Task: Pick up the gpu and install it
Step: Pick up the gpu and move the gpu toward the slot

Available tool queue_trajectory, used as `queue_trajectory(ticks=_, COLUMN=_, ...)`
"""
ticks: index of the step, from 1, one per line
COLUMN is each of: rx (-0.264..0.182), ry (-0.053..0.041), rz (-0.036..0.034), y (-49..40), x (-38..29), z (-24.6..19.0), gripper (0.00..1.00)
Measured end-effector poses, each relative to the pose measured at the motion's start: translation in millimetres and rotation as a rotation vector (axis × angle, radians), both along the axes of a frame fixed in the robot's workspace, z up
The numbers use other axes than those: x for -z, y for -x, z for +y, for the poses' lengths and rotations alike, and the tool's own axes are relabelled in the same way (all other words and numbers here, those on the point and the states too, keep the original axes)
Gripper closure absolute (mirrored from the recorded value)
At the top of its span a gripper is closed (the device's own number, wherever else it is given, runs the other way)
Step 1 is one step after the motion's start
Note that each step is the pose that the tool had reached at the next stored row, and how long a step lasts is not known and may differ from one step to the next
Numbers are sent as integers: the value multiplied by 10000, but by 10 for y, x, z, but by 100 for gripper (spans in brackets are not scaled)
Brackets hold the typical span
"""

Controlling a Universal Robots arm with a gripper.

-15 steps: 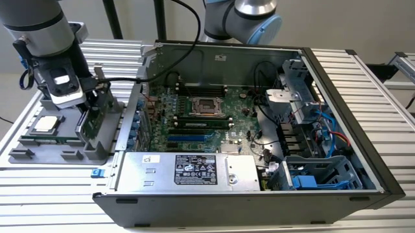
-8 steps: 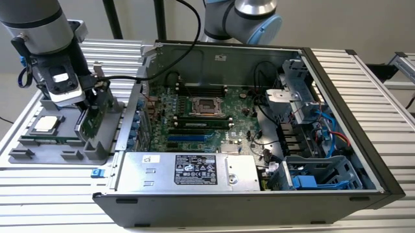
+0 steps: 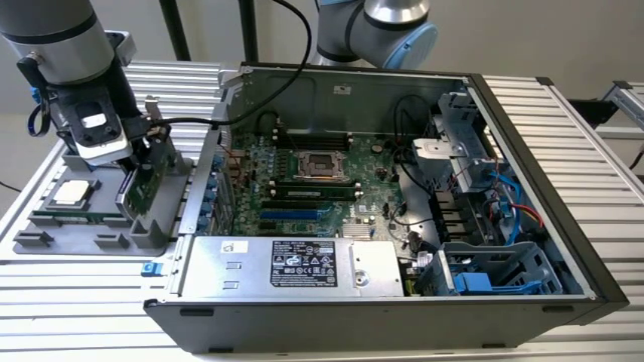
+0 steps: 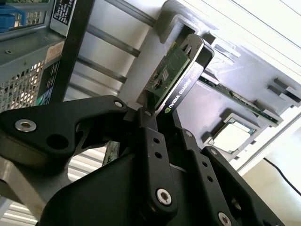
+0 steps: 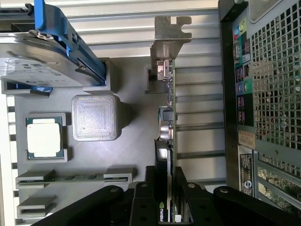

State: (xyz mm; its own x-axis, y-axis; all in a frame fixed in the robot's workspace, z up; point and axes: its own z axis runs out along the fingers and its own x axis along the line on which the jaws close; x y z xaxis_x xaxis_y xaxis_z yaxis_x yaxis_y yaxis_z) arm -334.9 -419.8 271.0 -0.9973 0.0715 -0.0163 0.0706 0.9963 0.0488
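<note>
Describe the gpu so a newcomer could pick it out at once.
Start at the open computer case; the grey tray sits at the exterior view's left of it. On the tray's side nearest the case, the gpu stands on edge, clamped in the pincer. Unlike the flat processor and the low RAM stick, it is a green card with a black shroud and a silver bracket.

A robotics lab bench set up for computer assembly. An open black steel desktop computer case (image 3: 352,324) lies on a ribbed silver aluminium-slat table (image 3: 574,136). A grey-and-blue jointed robot arm (image 3: 397,30) rises behind the case. A grey moulded parts tray (image 3: 71,243) sits just beside the case, on the exterior view's left.
</note>
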Motion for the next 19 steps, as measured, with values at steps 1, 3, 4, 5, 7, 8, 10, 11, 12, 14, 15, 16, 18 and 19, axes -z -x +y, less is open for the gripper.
queue_trajectory(ticks=1, rx=0, ry=0, rz=0, y=0, x=0, z=0, gripper=100)
queue_trajectory(ticks=3, rx=0, ry=-1, rz=0, y=0, x=0, z=0, gripper=100)
queue_trajectory(ticks=4, rx=0, ry=-1, rz=0, y=0, x=-2, z=0, gripper=100)
queue_trajectory(ticks=5, rx=0, ry=0, rz=0, y=0, x=-5, z=0, gripper=100)
queue_trajectory(ticks=7, rx=0, ry=1, rz=1, y=0, x=-18, z=0, gripper=100)
queue_trajectory(ticks=8, rx=0, ry=0, rz=0, y=0, x=-25, z=0, gripper=100)
queue_trajectory(ticks=10, rx=1, ry=0, rz=1, y=0, x=-42, z=0, gripper=100)
queue_trajectory(ticks=11, rx=1, ry=0, rz=1, y=0, x=-51, z=0, gripper=100)
queue_trajectory(ticks=12, rx=1, ry=0, rz=0, y=0, x=-62, z=0, gripper=100)
queue_trajectory(ticks=14, rx=0, ry=0, rz=0, y=0, x=-88, z=0, gripper=100)
queue_trajectory(ticks=15, rx=0, ry=0, rz=-1, y=0, x=-101, z=0, gripper=100)
queue_trajectory(ticks=16, rx=1, ry=0, rz=0, y=0, x=-115, z=0, gripper=100)
queue_trajectory(ticks=18, rx=0, ry=0, rz=2, y=0, x=-139, z=0, gripper=100)
queue_trajectory(ticks=19, rx=1, ry=0, rz=1, y=0, x=-151, z=0, gripper=100)
